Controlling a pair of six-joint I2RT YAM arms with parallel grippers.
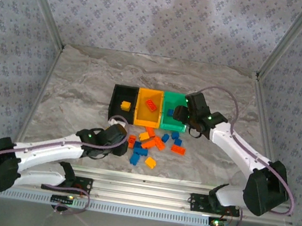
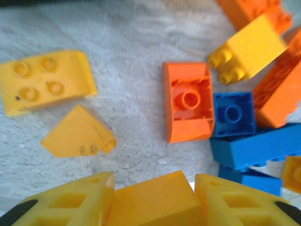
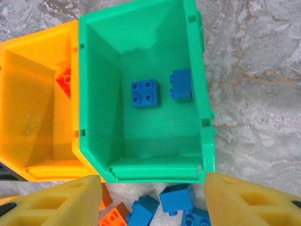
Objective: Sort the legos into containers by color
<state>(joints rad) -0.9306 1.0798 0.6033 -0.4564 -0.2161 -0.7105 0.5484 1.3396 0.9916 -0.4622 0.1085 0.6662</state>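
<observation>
Yellow brick (image 2: 155, 202) sits btwn the pads of my L gripper (image 2: 155, 181), smooth sloped face up. Both yellow foam fingers (image 2: 70, 205) touch its sides, so jaws are narrow and clamped on it. Just past that grip, on the grey marbled table (image 2: 131, 42), a yellow wedge piece (image 2: 77, 134) lies near a yellow 4-stud brick (image 2: 47, 82), the two apart. On the other side an orange brick (image 2: 188, 108) lies upside down, touching an upturned blue brick (image 2: 233, 113). A long blue brick (image 2: 258, 148) lies against that one, w/ a yellow brick on its side (image 2: 247, 49) and more orange ones behind it.

From the top cam, that gripper is low at the edge of the loose lego pile (image 1: 153, 144), on my left arm's side. The pile lies just in front of the joined bin row.

Black bin (image 1: 114, 105) has one yellow brick in it (image 1: 125, 105). Yellow-orange bin (image 3: 28, 94) has an orange-red brick (image 3: 65, 81) near its middle. Green bin (image 3: 103, 70) has 2 blue bricks: a 2x2 studs-up brick (image 3: 145, 93) near the middle, and one on its side (image 3: 182, 85) by the wall.

My R gripper (image 3: 151, 188) hangs over the green bin's near rim. Jaws are wide, nothing btwn them. Blue bricks on the table (image 3: 176, 200) show below, btwn the finger bases.
</observation>
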